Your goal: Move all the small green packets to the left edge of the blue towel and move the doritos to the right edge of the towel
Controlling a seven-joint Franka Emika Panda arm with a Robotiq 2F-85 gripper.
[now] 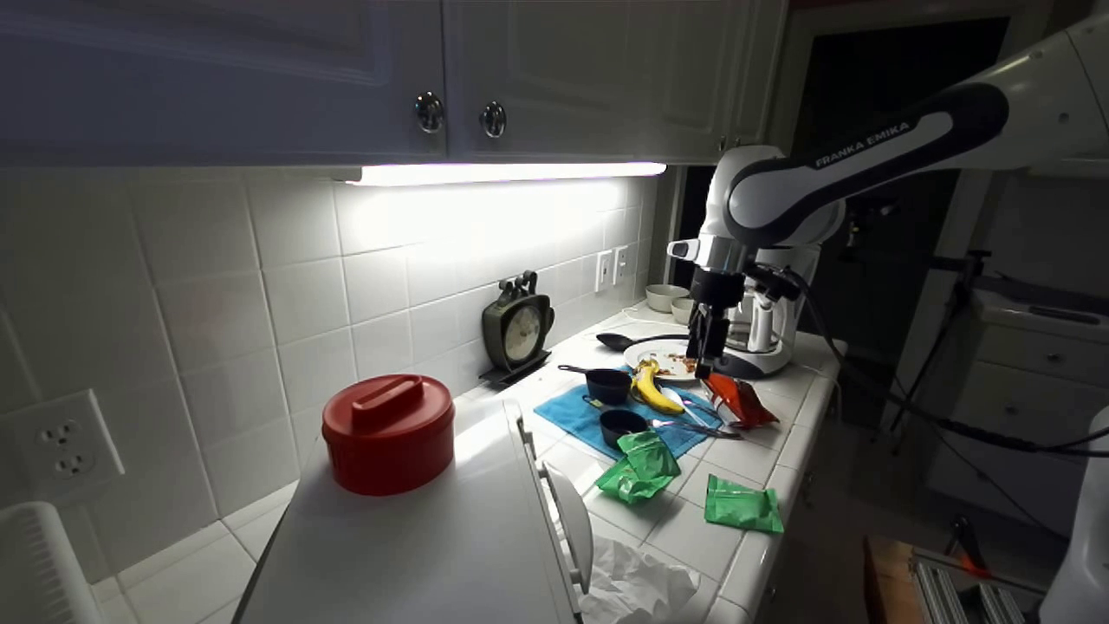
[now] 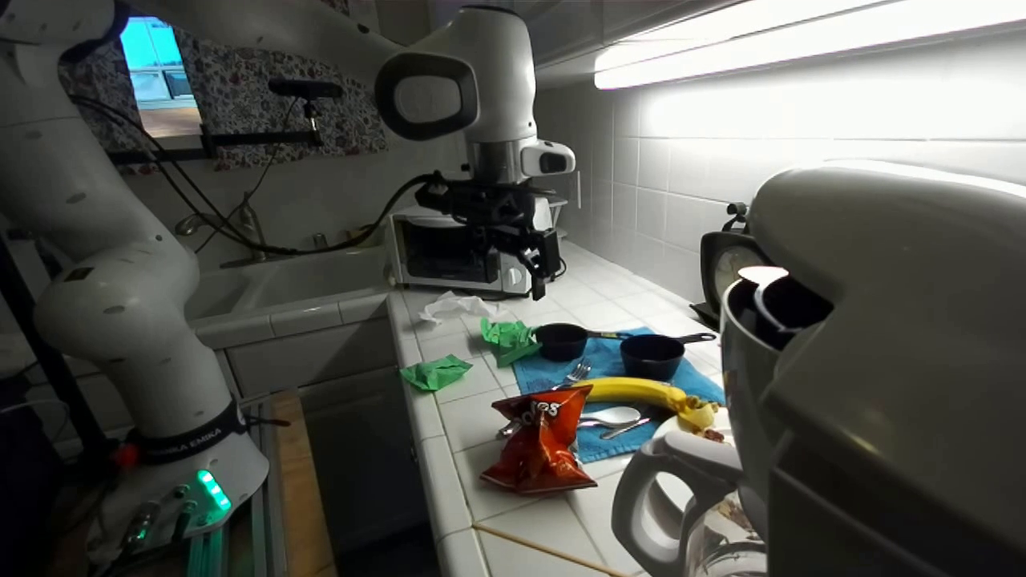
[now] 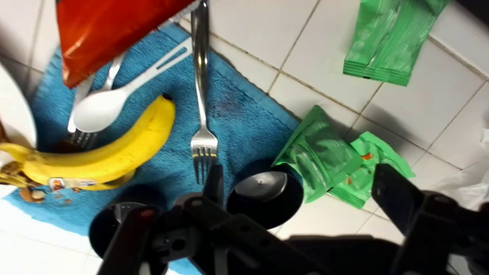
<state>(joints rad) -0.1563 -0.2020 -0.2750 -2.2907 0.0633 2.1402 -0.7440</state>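
Currently, green packets (image 3: 321, 156): two overlap just beside a black cup (image 3: 263, 187), at what I take for the left edge of the blue towel (image 3: 244, 110); a lone packet (image 3: 393, 42) lies apart on bare bench (image 3: 263, 26).
Doritos (image 2: 541, 445): by another corner of the towel, apart from every packet.
Fingers (image 3: 397, 198): wide apart, hold nothing, hang above the bench.
Lone packet: my likely next pick; I'd turn across its width, descend straight, pinch the middle lightly, lay it flat.

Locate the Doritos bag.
Top left of the wrist view: the red Doritos bag overlaps the edge of the blue towel, next to the white spoon.
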